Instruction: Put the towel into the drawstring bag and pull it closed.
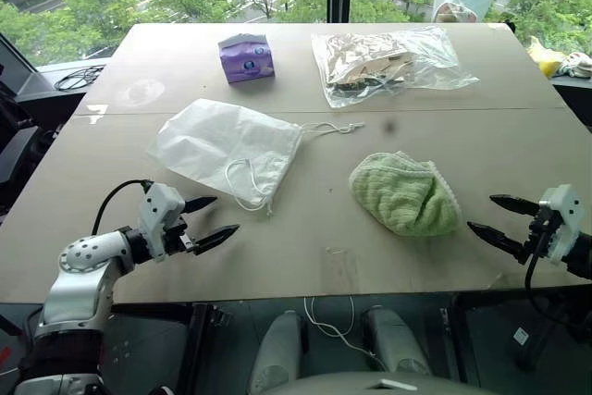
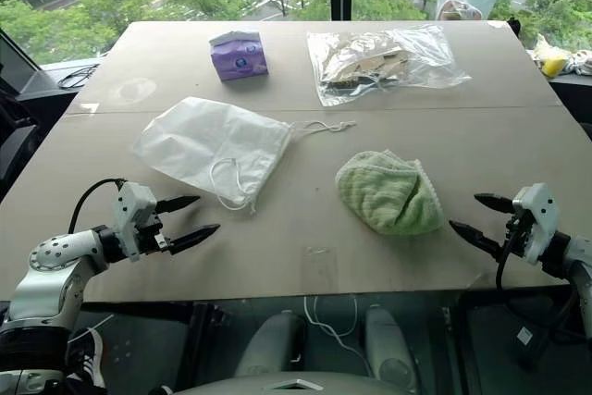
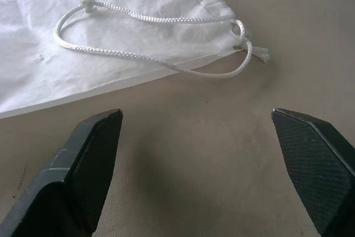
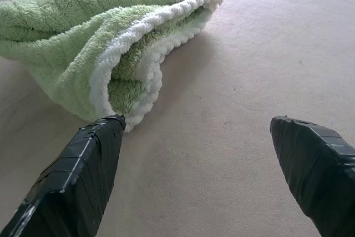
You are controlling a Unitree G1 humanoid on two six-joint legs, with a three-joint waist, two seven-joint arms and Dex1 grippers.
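Nearest, the left gripper (image 1: 207, 219) and right gripper (image 1: 496, 219) hover spread wide, holding nothing; beyond them the towel (image 1: 405, 192) lies crumpled right of the flat drawstring bag (image 1: 227, 147) on the table (image 1: 481, 136); farther, a purple tissue pack (image 1: 245, 56).

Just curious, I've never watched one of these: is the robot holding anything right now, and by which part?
Nothing is held. The left gripper and right gripper both hang open above the table.

On the bench (image 2: 444, 154), the white drawstring bag (image 2: 208, 147) lies left of the crumpled green towel (image 2: 387, 193), apart from it. A purple tissue pack (image 2: 239, 55) and a clear plastic bag (image 2: 384, 60) sit farther back. The left hand (image 2: 185, 219) and right hand (image 2: 474, 216) hover near the bench's close edge, fingers spread, empty.
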